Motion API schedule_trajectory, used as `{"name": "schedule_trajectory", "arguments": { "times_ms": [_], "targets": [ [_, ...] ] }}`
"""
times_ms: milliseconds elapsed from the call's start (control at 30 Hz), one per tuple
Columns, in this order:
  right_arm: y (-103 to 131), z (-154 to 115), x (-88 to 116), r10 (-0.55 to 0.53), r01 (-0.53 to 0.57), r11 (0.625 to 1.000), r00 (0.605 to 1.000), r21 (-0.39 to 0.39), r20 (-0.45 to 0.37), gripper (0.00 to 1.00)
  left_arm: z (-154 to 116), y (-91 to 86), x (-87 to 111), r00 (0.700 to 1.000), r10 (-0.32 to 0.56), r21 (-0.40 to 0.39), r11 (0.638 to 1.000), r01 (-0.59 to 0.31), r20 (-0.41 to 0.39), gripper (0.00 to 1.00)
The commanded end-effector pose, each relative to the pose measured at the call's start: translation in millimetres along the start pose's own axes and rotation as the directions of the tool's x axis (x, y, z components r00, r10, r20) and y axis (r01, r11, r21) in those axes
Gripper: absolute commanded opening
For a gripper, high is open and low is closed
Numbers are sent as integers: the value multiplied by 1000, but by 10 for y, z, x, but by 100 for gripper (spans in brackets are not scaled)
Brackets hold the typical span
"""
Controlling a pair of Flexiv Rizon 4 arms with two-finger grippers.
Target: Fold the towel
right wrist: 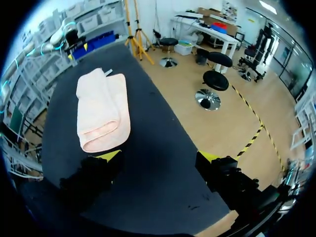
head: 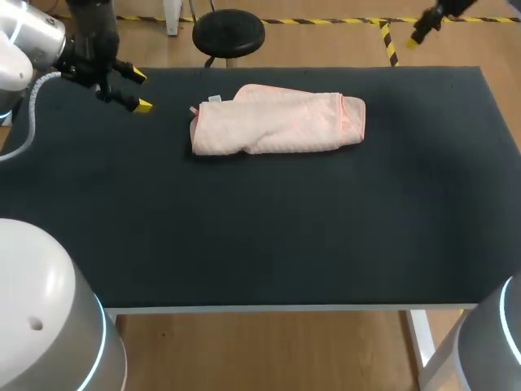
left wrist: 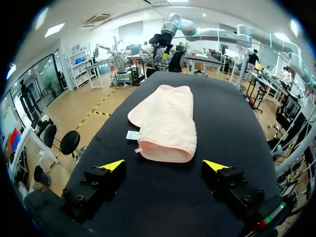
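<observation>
A pale pink towel (head: 277, 120) lies folded into a thick bundle on the black table (head: 260, 236), toward the far side, with a small white tag at its left end. My left gripper (head: 136, 90) hovers open at the far left, a short way left of the towel, nothing between its yellow tips. In the left wrist view the towel (left wrist: 166, 121) lies just ahead of the open left gripper (left wrist: 165, 165). My right gripper (head: 422, 31) is raised beyond the table's far right edge. The right wrist view shows the towel (right wrist: 102, 108) ahead of the open right gripper (right wrist: 159, 156), well apart from it.
A black stool (head: 229, 34) stands on the floor just past the table's far edge. The table's front edge (head: 269, 308) runs across the near side. My other arm (left wrist: 207, 33) shows beyond the towel in the left wrist view.
</observation>
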State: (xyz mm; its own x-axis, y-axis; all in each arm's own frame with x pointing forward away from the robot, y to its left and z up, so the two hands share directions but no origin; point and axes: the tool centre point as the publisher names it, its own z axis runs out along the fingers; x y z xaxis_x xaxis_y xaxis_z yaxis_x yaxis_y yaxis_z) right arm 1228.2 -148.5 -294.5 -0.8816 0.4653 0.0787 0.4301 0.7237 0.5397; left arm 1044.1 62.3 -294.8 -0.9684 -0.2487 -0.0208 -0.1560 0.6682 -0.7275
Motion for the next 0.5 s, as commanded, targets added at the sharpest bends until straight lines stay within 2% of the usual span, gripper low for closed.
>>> {"name": "schedule_trajectory", "arguments": {
  "times_ms": [33, 300, 500],
  "targets": [
    [-211, 95, -126, 319, -391, 786, 920, -479, -227, 100, 6, 6, -3, 1000, 1, 2, 1000, -1, 0, 100],
    [-307, 377, -12, 387, -498, 719, 866, -484, -316, 100, 6, 6, -3, 1000, 1, 2, 1000, -1, 0, 100],
    [-263, 624, 213, 441, -562, 688, 827, -459, -349, 100, 6, 6, -3, 1000, 1, 2, 1000, -1, 0, 100]
  ]
}}
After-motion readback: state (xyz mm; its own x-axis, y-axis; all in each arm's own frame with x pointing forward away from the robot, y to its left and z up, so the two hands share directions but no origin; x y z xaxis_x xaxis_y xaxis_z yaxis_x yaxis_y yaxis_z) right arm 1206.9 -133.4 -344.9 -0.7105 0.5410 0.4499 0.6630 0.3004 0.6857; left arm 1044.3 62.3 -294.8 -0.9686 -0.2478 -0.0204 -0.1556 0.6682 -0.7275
